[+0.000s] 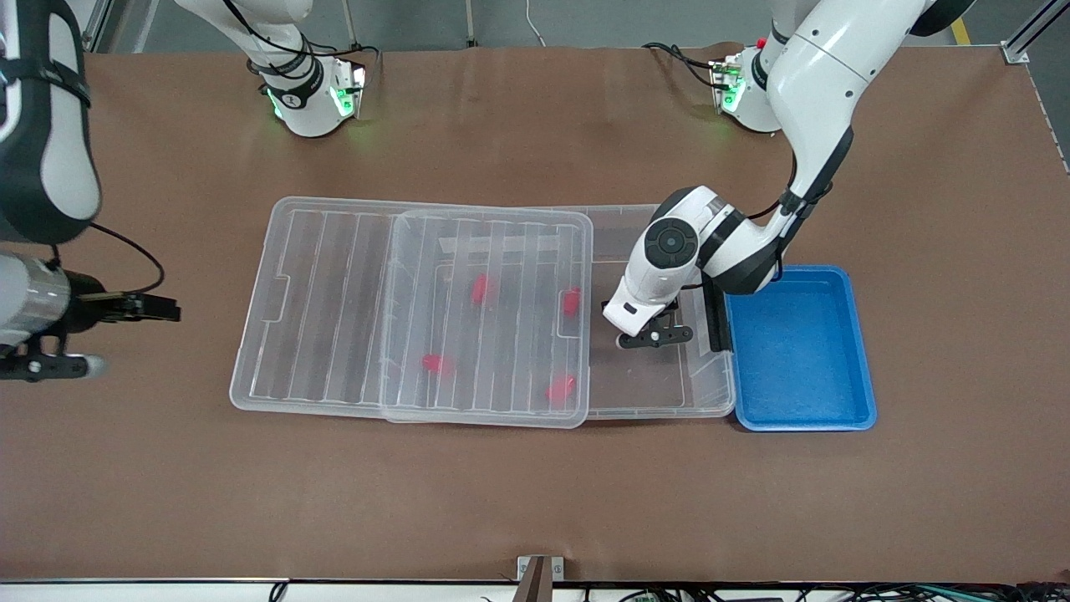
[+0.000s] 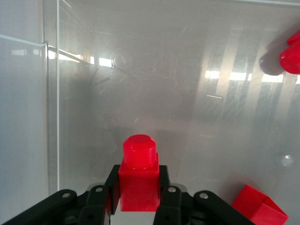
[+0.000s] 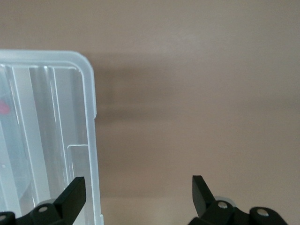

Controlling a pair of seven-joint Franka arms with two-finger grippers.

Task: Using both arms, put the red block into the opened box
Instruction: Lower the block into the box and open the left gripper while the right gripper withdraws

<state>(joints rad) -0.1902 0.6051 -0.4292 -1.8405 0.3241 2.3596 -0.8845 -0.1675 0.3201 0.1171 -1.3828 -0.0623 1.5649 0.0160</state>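
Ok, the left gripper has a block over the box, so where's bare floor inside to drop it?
The left gripper, shut on the red block, hangs over the box's uncovered end beside the blue tray; bare floor lies below it. Under the lid it is crowded: four blocks. The right gripper moves open over the table.

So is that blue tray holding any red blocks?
No, the blue tray shows only its bare blue floor; the loose red blocks lie in the clear box.

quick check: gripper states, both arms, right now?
Left gripper: shut on a red block, over the uncovered end of the box.
Right gripper: open, empty, moving over the table beside the lid.
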